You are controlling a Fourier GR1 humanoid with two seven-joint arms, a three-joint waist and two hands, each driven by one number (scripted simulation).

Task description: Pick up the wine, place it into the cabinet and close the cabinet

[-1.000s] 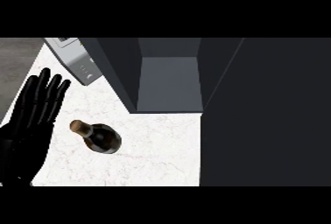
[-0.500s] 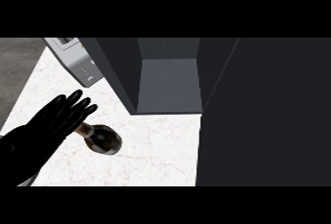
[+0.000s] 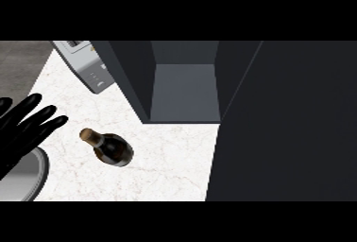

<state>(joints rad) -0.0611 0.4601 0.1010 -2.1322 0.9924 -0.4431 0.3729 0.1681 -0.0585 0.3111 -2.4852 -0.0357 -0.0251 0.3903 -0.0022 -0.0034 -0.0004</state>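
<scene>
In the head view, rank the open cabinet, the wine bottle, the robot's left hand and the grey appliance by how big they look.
Largest to smallest, as they appear:
1. open cabinet
2. left hand, partly cut off by the edge and nearer the camera, so unsure
3. grey appliance and wine bottle look about alike; the appliance is partly cropped.

Steep head view over counter point(image 3: 174, 156)

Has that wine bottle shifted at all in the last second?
No. The wine bottle sits at the same spot on the counter, down and left of the open cabinet.

kitchen; marble counter point(image 3: 167, 156), open cabinet point(image 3: 182, 90)
</scene>
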